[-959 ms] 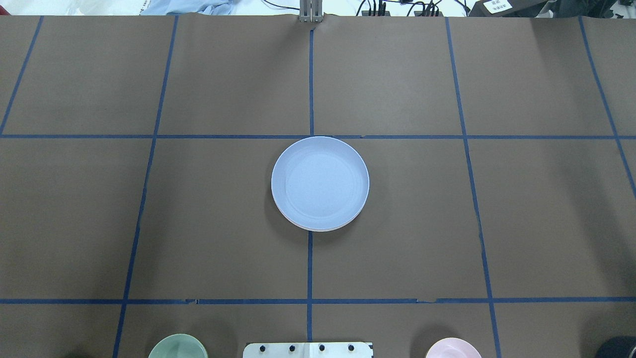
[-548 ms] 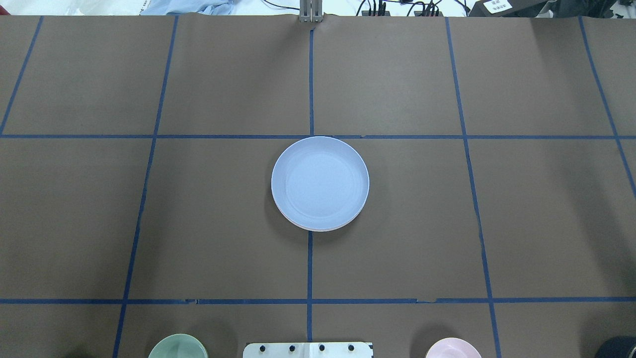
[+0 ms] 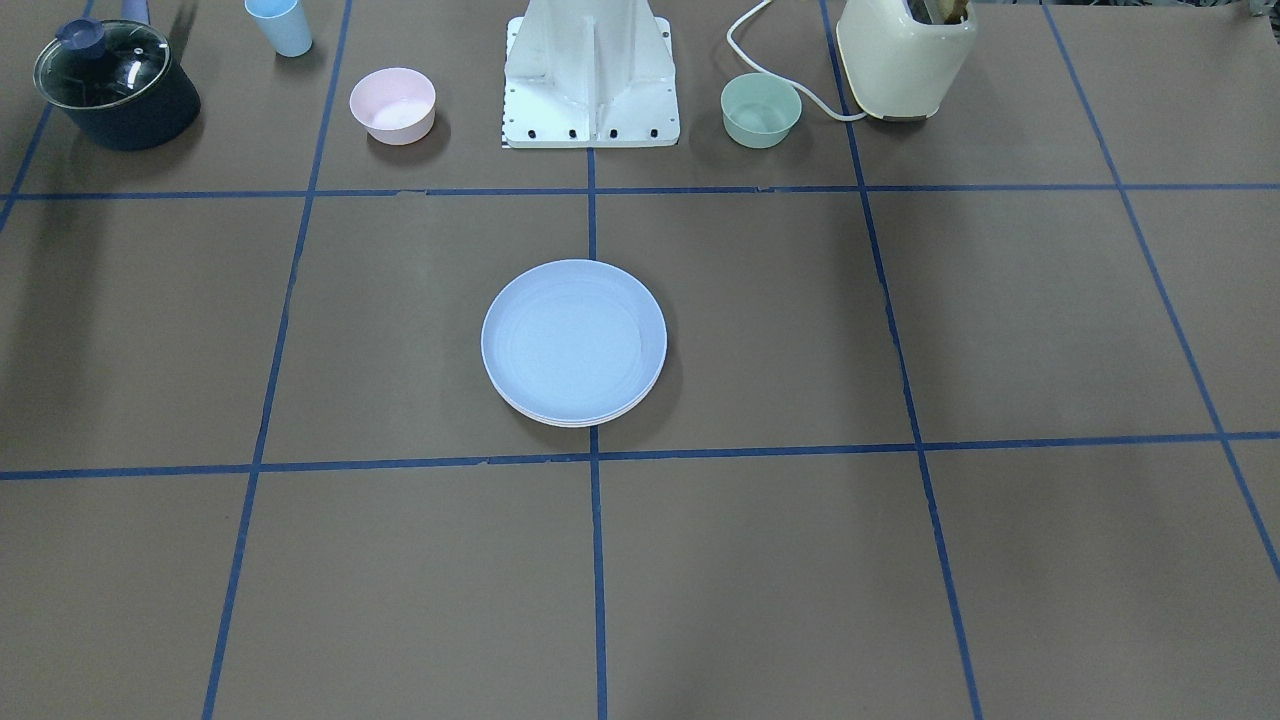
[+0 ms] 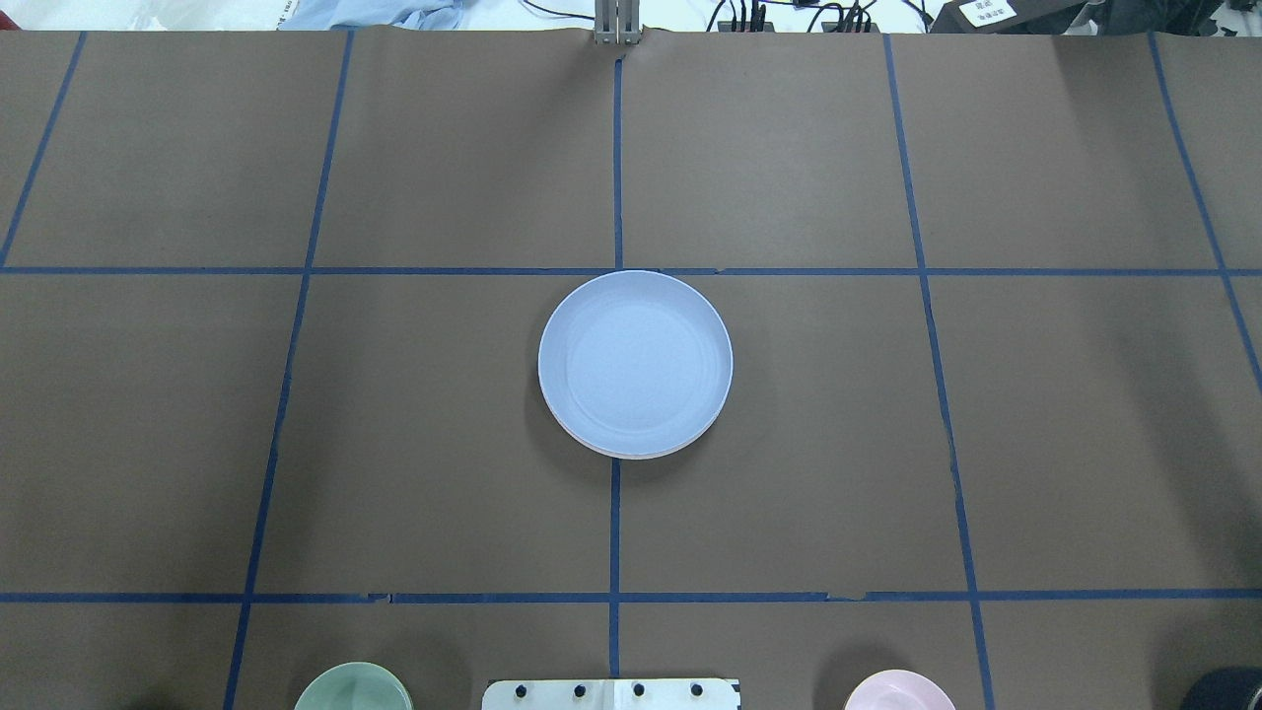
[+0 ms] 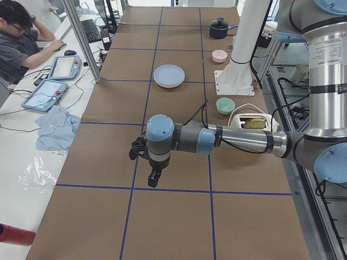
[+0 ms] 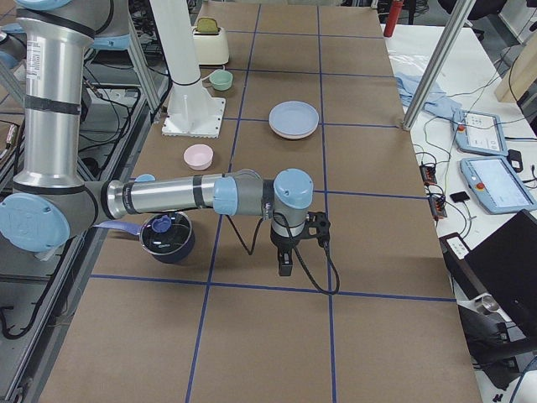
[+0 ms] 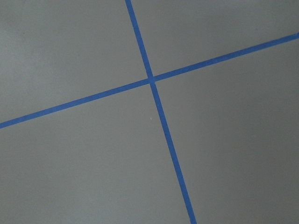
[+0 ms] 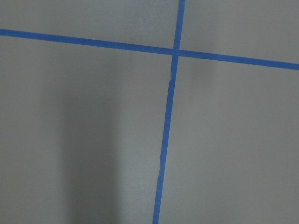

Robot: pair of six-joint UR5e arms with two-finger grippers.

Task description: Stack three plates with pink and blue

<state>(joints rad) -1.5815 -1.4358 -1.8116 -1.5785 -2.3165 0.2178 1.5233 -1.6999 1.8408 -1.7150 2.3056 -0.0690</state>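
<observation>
While blue plate lies topmost, toaster holds bread, left gripper, right gripper unclear

Odds and ends along one worktop edge
Lidded dark pot, blue cup, pink bowl, green bowl, cream toaster.

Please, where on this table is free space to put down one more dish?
Free: the squares on both sides of the plate stack, and the whole row between it and the operators' edge. Crowded: the robot's edge, where pot, cup, pink bowl, base, green bowl and toaster stand in a row.
</observation>
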